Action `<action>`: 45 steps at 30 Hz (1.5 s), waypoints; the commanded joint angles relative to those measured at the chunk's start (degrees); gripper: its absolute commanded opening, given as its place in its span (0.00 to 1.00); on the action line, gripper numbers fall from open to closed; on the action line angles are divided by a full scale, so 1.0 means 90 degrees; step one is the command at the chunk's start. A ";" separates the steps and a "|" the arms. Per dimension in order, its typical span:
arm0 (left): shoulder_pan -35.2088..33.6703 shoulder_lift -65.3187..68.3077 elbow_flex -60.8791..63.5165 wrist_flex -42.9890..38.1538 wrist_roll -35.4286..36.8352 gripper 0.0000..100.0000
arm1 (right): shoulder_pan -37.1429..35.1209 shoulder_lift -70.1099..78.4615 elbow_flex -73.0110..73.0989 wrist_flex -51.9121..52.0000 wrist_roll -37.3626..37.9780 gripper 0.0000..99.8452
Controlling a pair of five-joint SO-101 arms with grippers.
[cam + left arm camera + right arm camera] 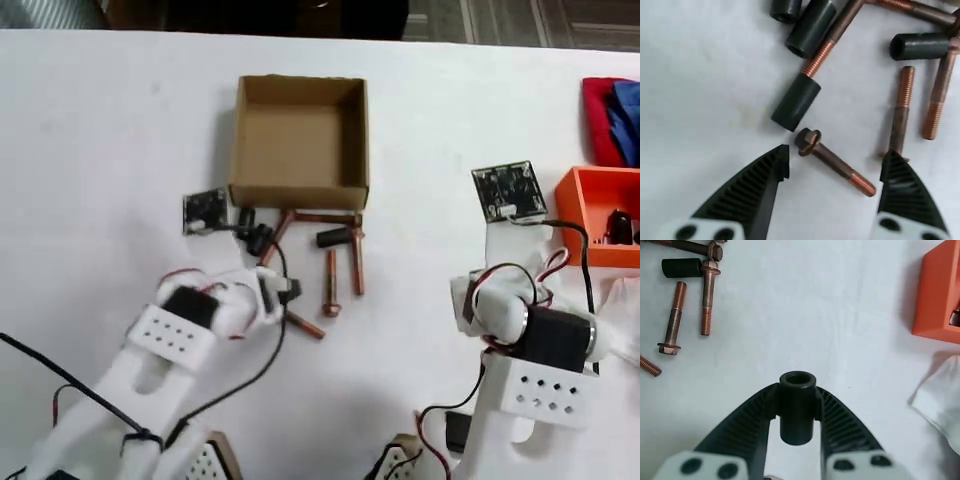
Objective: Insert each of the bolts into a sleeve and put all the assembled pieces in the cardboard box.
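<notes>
Because the bolt [835, 162] lies slantwise between the spread jaws of the left gripper [836, 154], just toward the near edge of the table [100, 150] from the cardboard box [300, 130], that arm is nearer; the right gripper [797, 390] clamps a sleeve [797, 410], bore facing its wrist camera.

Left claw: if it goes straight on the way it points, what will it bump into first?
Probably the copper-coloured metal bolt lying between the open tips of the left claw; a black cylindrical sleeve sits just beyond.
</notes>
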 commanded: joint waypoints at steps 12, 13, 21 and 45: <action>0.0908 -0.0010 0.0366 -0.0674 0.0723 0.31 | 0.0063 -0.0161 -0.0303 0.0054 0.0039 0.02; 0.0830 -0.0010 0.0415 -0.0821 0.0723 0.31 | 0.0063 -0.0161 -0.0303 0.0054 0.0039 0.02; 0.0742 -0.0020 0.0288 -0.1133 0.0713 0.31 | 0.0063 -0.0161 -0.0303 0.0054 0.0039 0.02; -0.1289 0.0176 -0.0806 -0.0186 -0.0322 0.31 | 0.0054 -0.0161 -0.0303 0.0132 0.0039 0.02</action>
